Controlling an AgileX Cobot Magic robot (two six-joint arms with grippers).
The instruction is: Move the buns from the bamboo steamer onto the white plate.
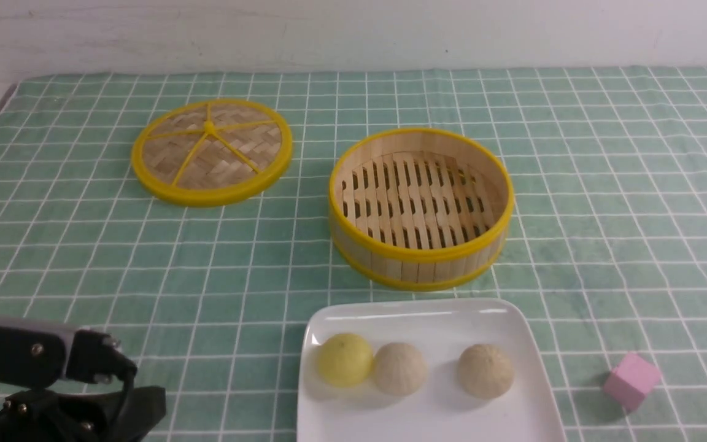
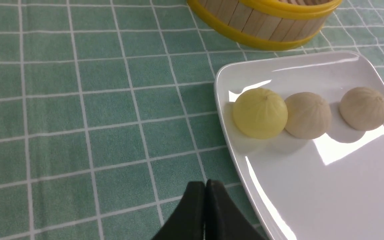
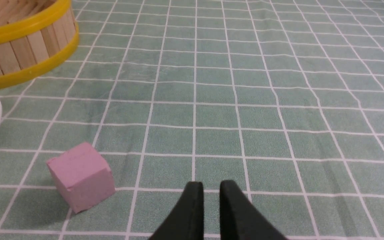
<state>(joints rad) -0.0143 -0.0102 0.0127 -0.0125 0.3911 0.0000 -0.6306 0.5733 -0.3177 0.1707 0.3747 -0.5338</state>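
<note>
All three buns (image 1: 400, 369) on the plate (image 1: 316, 423), looks done. Left gripper (image 2: 206, 183)'s closed, right (image 3: 211, 185)'s slightly apart, both empty.

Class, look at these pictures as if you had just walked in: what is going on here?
A two-armed robot is moving buns from a bamboo steamer to a white plate. All three buns, one yellow and two beige, sit on the plate, and the steamer is empty. Neither the left end effector nor the right one holds anything; the right stands slightly open. The transfer looks complete.
</note>
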